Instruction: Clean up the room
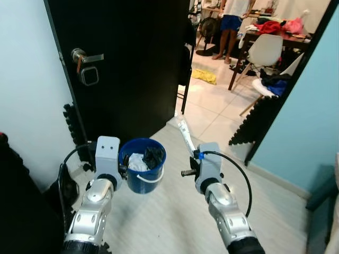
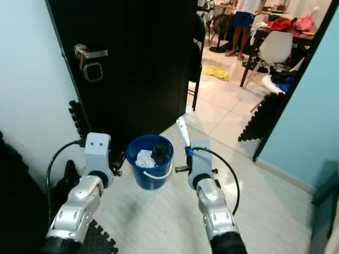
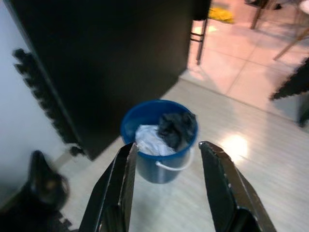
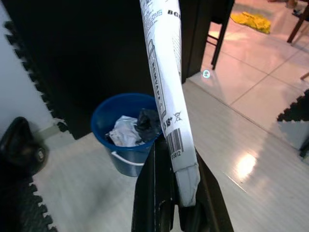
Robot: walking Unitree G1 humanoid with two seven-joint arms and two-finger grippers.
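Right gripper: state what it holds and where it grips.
The right gripper holds a white printed tube, its fingers clamped on the flat crimped end. The left gripper is open and holds nothing.

floor, near part (image 1: 175, 211): pale wood-look planks running up to the black door.
floor, far part (image 1: 212, 108): glossy light tiles beyond the doorway.
bucket (image 1: 143, 165): blue, upright on the planks near the door, with a white handle; white and dark crumpled bits lie inside.
foam mat (image 2: 98, 241): black, with a toothed edge, lies on the planks at the near left corner.
dark object (image 3: 41, 186): black and rounded, on the floor by the wall; too blurred to name.
yellow cloth (image 1: 204, 75): crumpled on the tiles in the far room.
chair (image 1: 263, 53): white, its legs on the tiles beside a cluttered counter (image 1: 296, 39).
person (image 1: 231, 26): stands barefoot on the tiles.
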